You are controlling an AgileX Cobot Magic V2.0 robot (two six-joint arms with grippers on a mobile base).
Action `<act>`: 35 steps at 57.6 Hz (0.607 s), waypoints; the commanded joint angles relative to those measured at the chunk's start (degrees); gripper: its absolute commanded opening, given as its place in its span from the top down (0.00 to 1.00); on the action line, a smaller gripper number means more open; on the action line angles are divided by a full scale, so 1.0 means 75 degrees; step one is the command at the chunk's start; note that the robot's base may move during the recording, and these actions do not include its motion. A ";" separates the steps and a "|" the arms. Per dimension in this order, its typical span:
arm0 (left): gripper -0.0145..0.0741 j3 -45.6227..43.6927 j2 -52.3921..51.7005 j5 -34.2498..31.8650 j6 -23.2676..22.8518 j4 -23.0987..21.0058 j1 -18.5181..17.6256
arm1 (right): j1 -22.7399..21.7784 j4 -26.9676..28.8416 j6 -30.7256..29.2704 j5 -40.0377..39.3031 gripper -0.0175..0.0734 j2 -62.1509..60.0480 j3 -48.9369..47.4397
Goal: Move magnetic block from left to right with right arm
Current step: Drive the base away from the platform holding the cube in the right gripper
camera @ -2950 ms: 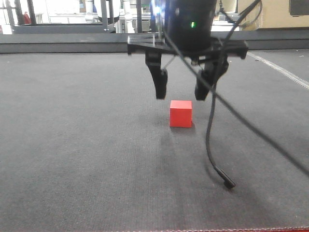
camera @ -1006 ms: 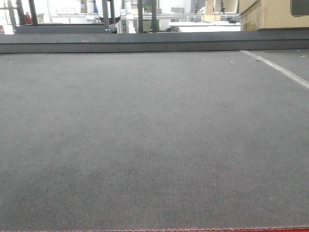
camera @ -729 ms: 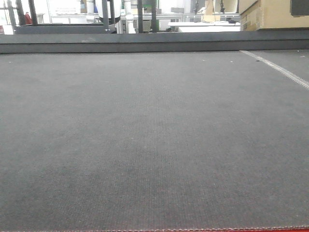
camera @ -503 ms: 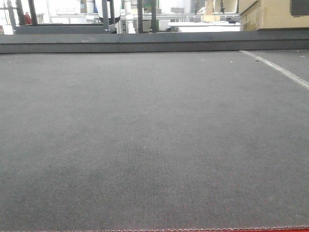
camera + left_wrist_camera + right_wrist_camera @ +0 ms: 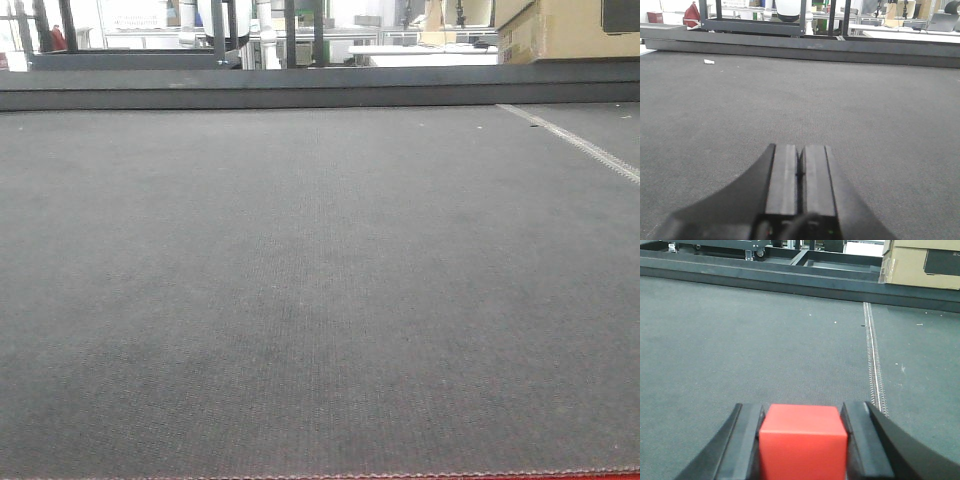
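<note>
- The right gripper (image 5: 803, 415) was clamped on the magnetic block (image 5: 803, 447), with one dark finger (image 5: 747, 440) pressed flat against each side face.
- The red cube sat squarely between those two fingers. Its top face was level, and its front edge lay about even with the fingertips.
- The right wrist view did not show whether the block was touching the grey mat (image 5: 740, 340) below the fingers or held clear of it.
- Ahead of the right fingers and off to their right, a pale stitched seam (image 5: 873, 360) ran away across the mat.
- Further ahead, a dark raised ledge (image 5: 765, 280) crossed the far edge of the mat. A tan cardboard box (image 5: 920, 265) stood beyond it, ahead of the fingers and to their right.
- The left gripper (image 5: 800, 160) had its fingers (image 5: 785, 180) pressed together, pad against pad, with only a thin line between them and nothing held.
- Well ahead of the left fingers and to their left, a small white scrap (image 5: 709, 62) lay on the mat near the far ledge (image 5: 840, 47).
- In the front-facing view the mat (image 5: 300, 300) filled the frame, with the seam (image 5: 580, 145) at the right and a cardboard box (image 5: 560, 30) beyond the far ledge.
</note>
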 commanded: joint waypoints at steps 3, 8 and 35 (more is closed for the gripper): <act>0.98 0.0064 -0.0103 -0.0645 -0.0045 -0.0036 -0.0007 | -0.0061 -0.0042 -0.0050 -0.0735 0.57 0.0083 -0.0211; 0.98 0.0064 -0.0103 -0.0645 -0.0045 -0.0036 -0.0007 | -0.0061 -0.0042 -0.0050 -0.0735 0.57 0.0083 -0.0211; 0.98 0.0064 -0.0103 -0.0645 -0.0045 -0.0036 -0.0007 | -0.0061 -0.0042 -0.0050 -0.0741 0.57 0.0083 -0.0211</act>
